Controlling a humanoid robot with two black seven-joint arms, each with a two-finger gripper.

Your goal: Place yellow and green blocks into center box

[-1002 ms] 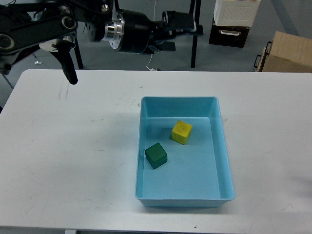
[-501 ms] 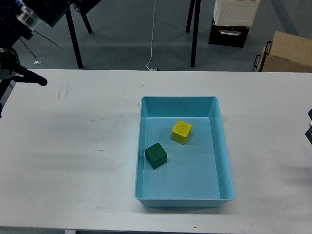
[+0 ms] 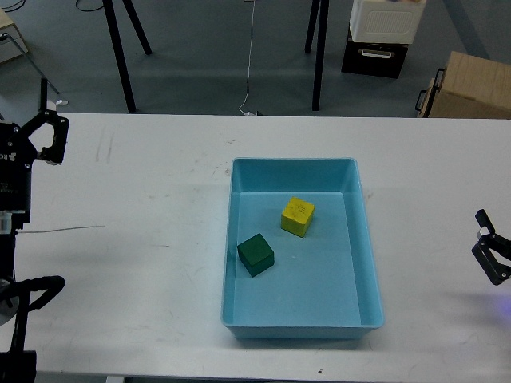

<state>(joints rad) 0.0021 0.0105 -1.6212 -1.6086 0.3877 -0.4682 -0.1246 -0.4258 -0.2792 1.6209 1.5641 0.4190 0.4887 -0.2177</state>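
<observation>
The box [image 3: 302, 319] sits on the table [image 3: 144, 239], a little right of the middle and nearer the front edge than the back. Two blocks lie inside it — the yellow block [image 3: 297, 216] toward the back and centre, the green block [image 3: 255, 254] in front of it and to the left, close against the box's left wall. The two are near each other but apart.

The left gripper [image 3: 41, 137] is over the table's far left edge, well away from the box. The right gripper [image 3: 491, 255] is at the far right edge — also well clear of it.

Behind the table stand dark stand legs [image 3: 120, 60]; at the back right are a stacked case [image 3: 382, 36] and, further right, a carton [image 3: 471, 86].
</observation>
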